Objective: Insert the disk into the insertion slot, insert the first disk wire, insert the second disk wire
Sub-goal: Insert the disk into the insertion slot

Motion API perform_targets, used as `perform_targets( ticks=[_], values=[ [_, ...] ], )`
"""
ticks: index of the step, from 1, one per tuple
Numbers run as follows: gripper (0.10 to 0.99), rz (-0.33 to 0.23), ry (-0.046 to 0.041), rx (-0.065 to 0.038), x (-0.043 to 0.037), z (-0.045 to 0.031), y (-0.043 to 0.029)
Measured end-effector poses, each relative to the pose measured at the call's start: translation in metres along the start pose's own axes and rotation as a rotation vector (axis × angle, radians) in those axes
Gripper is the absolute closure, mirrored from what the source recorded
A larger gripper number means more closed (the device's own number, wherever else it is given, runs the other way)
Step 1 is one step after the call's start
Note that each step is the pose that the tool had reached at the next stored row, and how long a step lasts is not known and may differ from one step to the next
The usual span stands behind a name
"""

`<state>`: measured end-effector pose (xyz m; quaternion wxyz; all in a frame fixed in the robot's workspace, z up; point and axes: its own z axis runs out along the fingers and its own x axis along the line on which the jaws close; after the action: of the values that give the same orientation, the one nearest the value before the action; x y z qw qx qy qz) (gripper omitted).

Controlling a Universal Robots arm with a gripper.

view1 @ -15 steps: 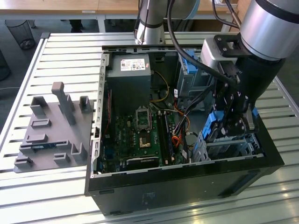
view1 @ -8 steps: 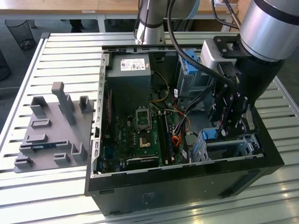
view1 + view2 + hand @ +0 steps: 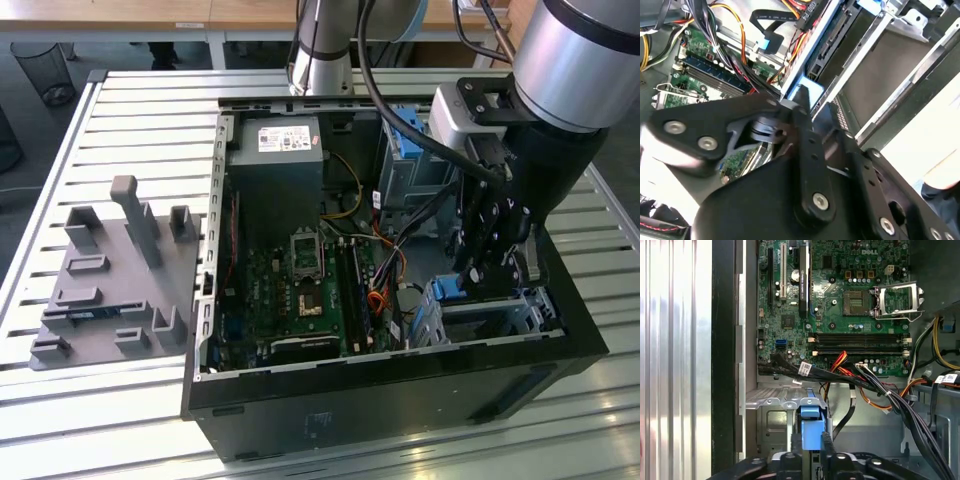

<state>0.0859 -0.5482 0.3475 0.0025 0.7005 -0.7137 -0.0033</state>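
Note:
My gripper (image 3: 487, 275) reaches down into the open computer case at the exterior view's right. In the first wrist view its two black fingers (image 3: 796, 446) stand on either side of the bright blue carrier of the disk (image 3: 810, 432), shut on it. The disk stands edge-on in the insertion slot (image 3: 771, 426), a silver sheet-metal cage. In the second wrist view the disk's (image 3: 832, 47) dark connector edge shows beside the blue rail, inside the cage (image 3: 892, 60). A flat black wire with a blue plug (image 3: 766, 42) hangs loose nearby, unplugged from the disk.
The motherboard (image 3: 300, 285) fills the case floor, with a bundle of orange, red and black cables (image 3: 865, 382) crossing close to the cage. A taller grey bay with a blue tab (image 3: 410, 150) stands behind. A grey fixture plate (image 3: 110, 290) lies on the slatted table.

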Motion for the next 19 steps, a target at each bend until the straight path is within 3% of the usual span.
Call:
perform_targets(
  ticks=[1, 3, 6, 19],
  values=[
    [0.788, 0.0, 0.0, 0.0, 0.0, -0.0001, 0.0],
    [0.906, 0.0, 0.0001, 0.0, 0.0, -0.0003, 0.0],
    [0.98, 0.0, 0.0001, 0.0, 0.0, -0.001, 0.0],
    [0.98, 0.0, 0.0004, 0.0, 0.0, -0.0034, 0.0]
  ],
)
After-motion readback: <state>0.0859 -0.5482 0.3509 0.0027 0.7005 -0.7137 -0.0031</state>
